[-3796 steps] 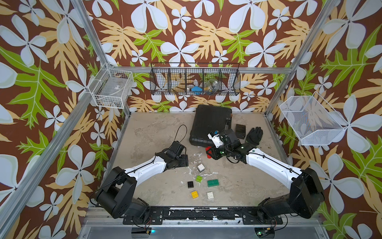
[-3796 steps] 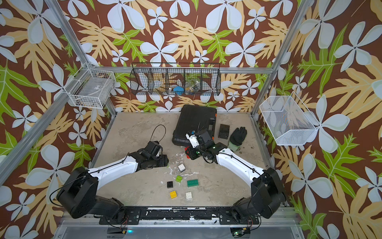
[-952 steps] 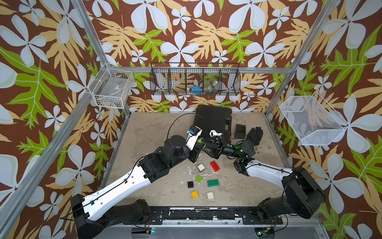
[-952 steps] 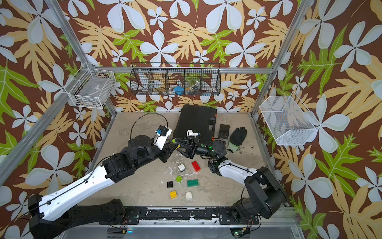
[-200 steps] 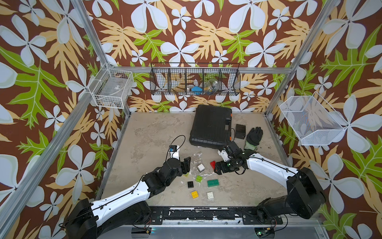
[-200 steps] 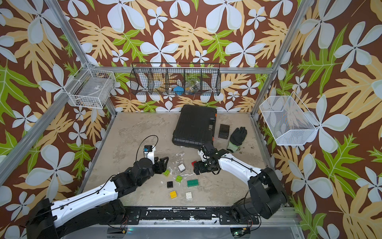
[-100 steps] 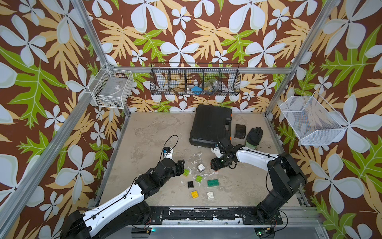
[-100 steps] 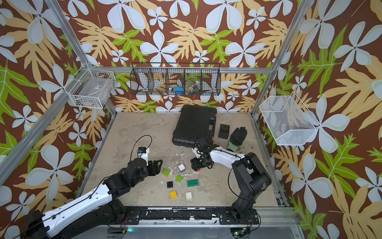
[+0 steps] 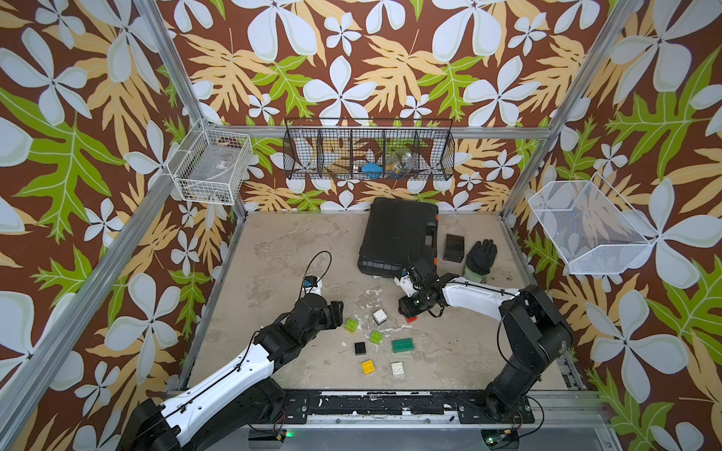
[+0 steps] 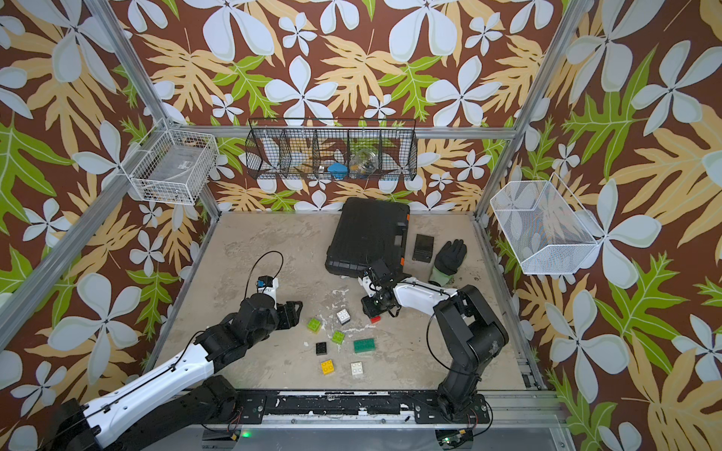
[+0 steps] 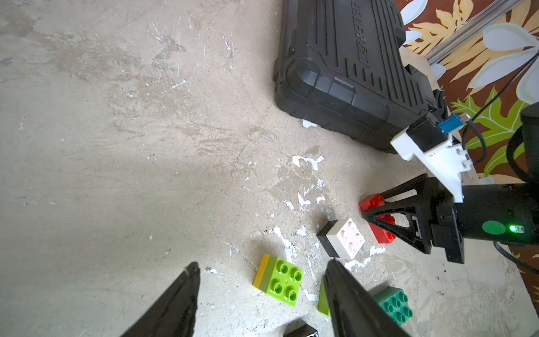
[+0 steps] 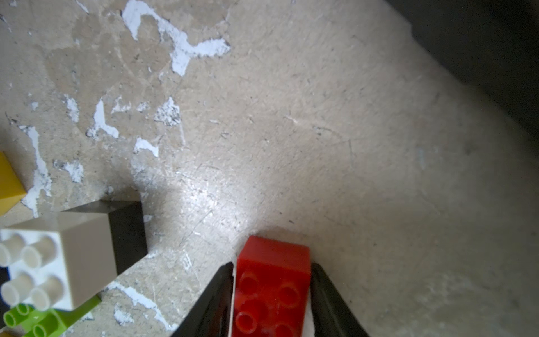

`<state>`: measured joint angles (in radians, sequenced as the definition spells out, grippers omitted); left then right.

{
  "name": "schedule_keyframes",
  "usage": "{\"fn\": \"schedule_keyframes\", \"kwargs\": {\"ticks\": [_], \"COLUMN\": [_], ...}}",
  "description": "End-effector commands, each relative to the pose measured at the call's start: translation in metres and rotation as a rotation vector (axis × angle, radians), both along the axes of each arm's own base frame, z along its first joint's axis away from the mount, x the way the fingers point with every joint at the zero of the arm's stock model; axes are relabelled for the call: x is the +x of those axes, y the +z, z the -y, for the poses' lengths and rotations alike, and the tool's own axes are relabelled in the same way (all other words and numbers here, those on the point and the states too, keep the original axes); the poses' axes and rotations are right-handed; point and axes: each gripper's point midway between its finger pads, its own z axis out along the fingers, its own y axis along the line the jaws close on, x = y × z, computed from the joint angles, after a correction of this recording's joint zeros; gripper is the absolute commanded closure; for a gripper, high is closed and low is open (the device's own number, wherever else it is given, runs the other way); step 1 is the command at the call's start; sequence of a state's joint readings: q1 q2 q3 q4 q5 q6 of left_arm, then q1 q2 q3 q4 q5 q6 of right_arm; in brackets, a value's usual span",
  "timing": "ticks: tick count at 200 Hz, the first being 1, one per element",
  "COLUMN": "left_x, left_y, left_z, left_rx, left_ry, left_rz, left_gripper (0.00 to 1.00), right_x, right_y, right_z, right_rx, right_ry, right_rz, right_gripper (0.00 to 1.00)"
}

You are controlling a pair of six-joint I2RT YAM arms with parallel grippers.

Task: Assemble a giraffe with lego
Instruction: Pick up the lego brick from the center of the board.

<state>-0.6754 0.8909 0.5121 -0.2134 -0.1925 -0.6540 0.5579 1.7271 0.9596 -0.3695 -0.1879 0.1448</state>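
Plainly, in both top views the right gripper [image 9: 408,311] is sitting low over the small red studded plastic brick [image 9: 409,319] on the scuffed beige tabletop [image 9: 293,254]. The other loose lego bricks [image 10: 364,345] are lying just beside it, and no giraffe is joined yet. In the left wrist view the left gripper [image 11: 261,262] is hanging empty, jaws apart. In the right wrist view the black fingers [image 12: 215,297] are open astride the brick's long sides, stopping short of its far end. I judge it may be twisting or slipping once lifted.

beige tabletop [image 9: 281,250] bears scattered lego bricks [image 9: 376,336], black case [image 9: 398,238], small black box [image 9: 454,248], glove [image 9: 481,257].
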Motion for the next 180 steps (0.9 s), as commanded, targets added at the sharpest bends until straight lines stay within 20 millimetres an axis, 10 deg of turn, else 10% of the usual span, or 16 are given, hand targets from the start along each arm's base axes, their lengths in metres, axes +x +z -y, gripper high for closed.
{"fn": "schedule_keyframes", "kwargs": {"ticks": [1,98,180], "left_x": [-0.01,-0.016,-0.028], "left_y": [-0.015,-0.039,-0.067], "left_z": [0.011,0.043,0.052], "left_rx": [-0.01,0.074,0.307], "left_ry": [-0.068,-0.31,-0.427], "left_rz": [-0.09,-0.175,-0.269], "left_gripper": [0.31,0.22,0.2], "right_x": [-0.029,-0.04,-0.038], "right_y": [-0.014,-0.006,0.101], "right_z": [0.011,0.008,-0.007], "right_rx": [-0.092,-0.139,0.018], "right_ry": [0.046,0.113,0.127], "right_rz": [-0.079,-0.052,0.078], "right_gripper": [0.54,0.81,0.82]}}
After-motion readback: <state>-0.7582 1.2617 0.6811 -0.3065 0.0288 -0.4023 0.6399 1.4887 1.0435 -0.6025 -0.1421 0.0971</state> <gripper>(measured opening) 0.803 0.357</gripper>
